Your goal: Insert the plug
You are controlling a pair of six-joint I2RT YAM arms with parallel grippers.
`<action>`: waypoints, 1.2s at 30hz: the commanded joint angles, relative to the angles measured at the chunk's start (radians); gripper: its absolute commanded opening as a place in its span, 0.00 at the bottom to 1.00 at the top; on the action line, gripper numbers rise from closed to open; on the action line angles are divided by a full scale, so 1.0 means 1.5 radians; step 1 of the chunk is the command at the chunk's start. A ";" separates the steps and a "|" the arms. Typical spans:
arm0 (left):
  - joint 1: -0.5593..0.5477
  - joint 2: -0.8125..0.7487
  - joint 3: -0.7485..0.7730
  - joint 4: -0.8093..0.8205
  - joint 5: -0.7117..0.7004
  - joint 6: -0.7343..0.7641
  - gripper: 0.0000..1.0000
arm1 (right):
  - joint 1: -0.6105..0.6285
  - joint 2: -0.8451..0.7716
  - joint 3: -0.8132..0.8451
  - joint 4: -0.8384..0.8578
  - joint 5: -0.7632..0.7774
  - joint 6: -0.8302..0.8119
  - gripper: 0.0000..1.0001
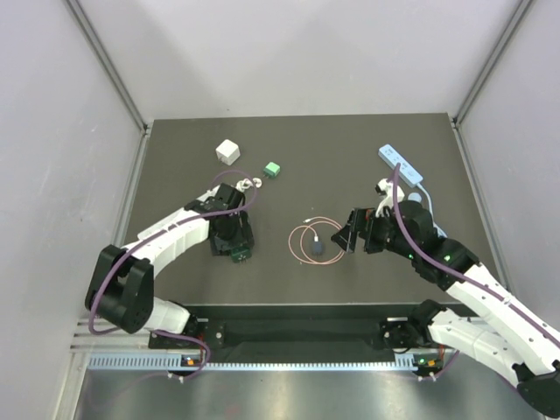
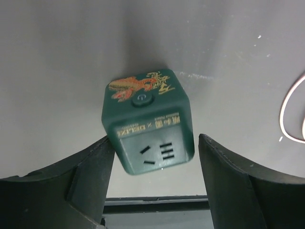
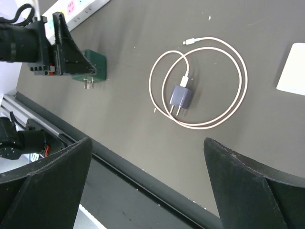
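Observation:
The plug (image 1: pixel 313 248) is a small dark blue charger with two prongs, lying on the dark table inside a loop of pink cable (image 1: pixel 306 229). In the right wrist view the plug (image 3: pixel 181 98) lies ahead of my open, empty right gripper (image 3: pixel 147 140), which hovers just right of it (image 1: pixel 344 238). The dark green cube socket (image 2: pixel 147 121), with a dinosaur print, sits between the tips of my open left gripper (image 2: pixel 155 143), slots facing the camera. From above, the left gripper (image 1: pixel 232 238) covers most of the socket (image 1: pixel 241 255).
A white cube (image 1: pixel 227 151) and a small green block (image 1: pixel 272 169) sit at the back left. A white power strip (image 1: pixel 401 164) lies at the back right behind my right arm. The table's near edge and rail (image 3: pixel 143 176) run close below the plug.

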 commanded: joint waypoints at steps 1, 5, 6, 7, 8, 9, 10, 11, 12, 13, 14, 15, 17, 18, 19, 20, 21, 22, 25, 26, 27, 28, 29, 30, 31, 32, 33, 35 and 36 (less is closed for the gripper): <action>-0.006 0.015 0.010 0.050 -0.001 0.007 0.73 | 0.009 -0.011 -0.008 0.032 -0.011 -0.003 1.00; -0.013 0.041 0.023 0.054 -0.001 0.016 0.61 | 0.008 -0.008 -0.007 0.030 -0.010 -0.005 1.00; -0.015 0.052 0.031 0.051 -0.007 0.022 0.54 | 0.007 -0.008 -0.007 0.030 -0.010 -0.007 1.00; -0.018 0.057 0.035 0.048 -0.011 0.026 0.47 | 0.007 -0.006 -0.008 0.030 -0.010 -0.008 1.00; -0.023 0.064 0.039 0.040 -0.016 0.031 0.37 | 0.008 -0.006 -0.010 0.033 -0.010 -0.012 1.00; -0.025 0.067 0.048 0.037 -0.014 0.046 0.30 | 0.008 -0.005 -0.013 0.035 -0.009 -0.016 1.00; -0.028 0.069 0.054 0.032 -0.012 0.054 0.13 | 0.008 -0.005 -0.016 0.041 -0.009 -0.023 1.00; -0.029 0.070 0.069 0.029 0.011 0.082 0.06 | 0.007 -0.005 -0.019 0.045 -0.009 -0.029 1.00; -0.032 0.067 0.075 0.031 0.020 0.098 0.01 | 0.007 -0.004 -0.021 0.050 -0.009 -0.034 1.00; -0.038 0.060 0.082 0.033 0.055 0.113 0.00 | 0.007 -0.004 -0.018 0.061 -0.014 -0.048 1.00; -0.041 0.035 0.088 0.047 0.101 0.146 0.00 | 0.008 -0.004 -0.015 0.066 -0.018 -0.055 1.00; -0.044 0.018 0.095 0.056 0.136 0.161 0.00 | 0.007 -0.003 -0.010 0.069 -0.018 -0.063 1.00; -0.045 -0.034 0.099 0.099 0.263 0.206 0.00 | 0.007 -0.001 0.014 0.074 -0.021 -0.086 0.99; -0.046 -0.050 0.099 0.114 0.310 0.221 0.00 | 0.007 0.000 0.020 0.080 -0.031 -0.094 0.99; -0.047 -0.064 0.101 0.126 0.349 0.235 0.00 | 0.007 0.001 0.035 0.089 -0.059 -0.115 0.98; -0.049 -0.091 0.099 0.139 0.390 0.257 0.00 | 0.007 0.003 0.044 0.096 -0.080 -0.125 0.98; -0.051 -0.105 0.093 0.166 0.448 0.270 0.00 | 0.007 0.009 0.052 0.102 -0.105 -0.136 0.98; -0.057 -0.130 0.088 0.180 0.481 0.285 0.00 | 0.007 0.015 0.070 0.111 -0.168 -0.154 0.97; -0.063 -0.170 0.062 0.245 0.612 0.326 0.00 | 0.007 0.041 0.109 0.099 -0.320 -0.194 0.97; -0.063 -0.194 0.043 0.264 0.649 0.337 0.00 | 0.007 0.044 0.113 0.093 -0.355 -0.203 0.96; -0.064 -0.204 0.034 0.286 0.689 0.338 0.00 | 0.007 0.044 0.112 0.091 -0.382 -0.207 0.96; -0.066 -0.223 0.025 0.329 0.743 0.337 0.00 | 0.007 0.040 0.105 0.095 -0.413 -0.206 0.96; -0.069 -0.232 0.013 0.345 0.769 0.339 0.00 | 0.007 0.036 0.100 0.100 -0.425 -0.203 0.96; -0.075 -0.239 0.008 0.353 0.783 0.343 0.00 | 0.007 0.027 0.094 0.115 -0.436 -0.200 0.96; -0.076 -0.248 0.007 0.354 0.802 0.351 0.00 | 0.007 0.023 0.085 0.120 -0.466 -0.193 0.95; -0.077 -0.250 0.007 0.351 0.809 0.370 0.00 | 0.007 0.021 0.081 0.126 -0.485 -0.190 0.96; -0.078 -0.251 0.007 0.348 0.819 0.376 0.00 | 0.008 0.020 0.076 0.137 -0.503 -0.187 0.96; -0.081 -0.245 0.013 0.331 0.857 0.398 0.00 | 0.009 0.018 0.067 0.153 -0.543 -0.174 0.96; -0.086 -0.242 0.015 0.326 0.865 0.405 0.00 | 0.008 0.022 0.065 0.158 -0.547 -0.169 0.95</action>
